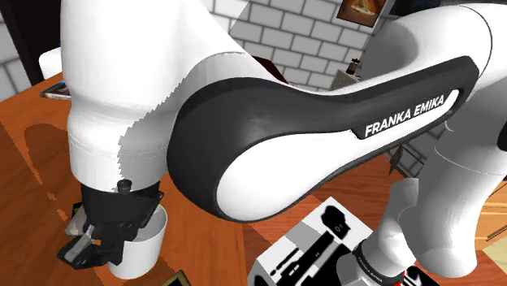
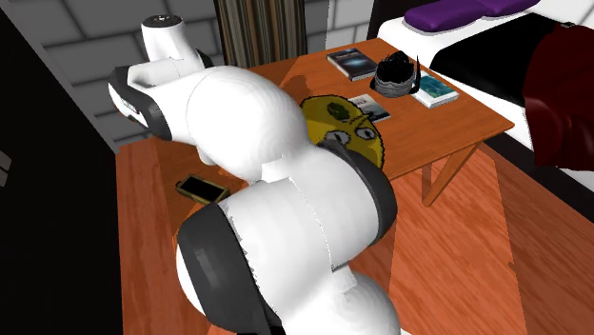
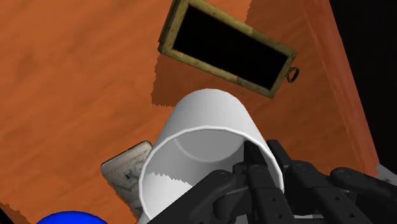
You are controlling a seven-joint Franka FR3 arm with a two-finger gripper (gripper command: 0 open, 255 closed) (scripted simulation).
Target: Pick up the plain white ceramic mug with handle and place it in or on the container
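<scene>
Noted gripper point(image 3: 264, 159) clamped across the rim of the white mug point(image 3: 197, 127), one finger inside. Located mug near the table point(image 3: 76, 76) edge, just beside the dark framed container point(image 3: 219, 72), not in it. Judged grasp done; left to do: transfer, lowering, release.

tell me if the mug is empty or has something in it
Empty. The wrist view looks past the rim into the mug, and its inside is bare white down to the bottom, with nothing in it.
</scene>
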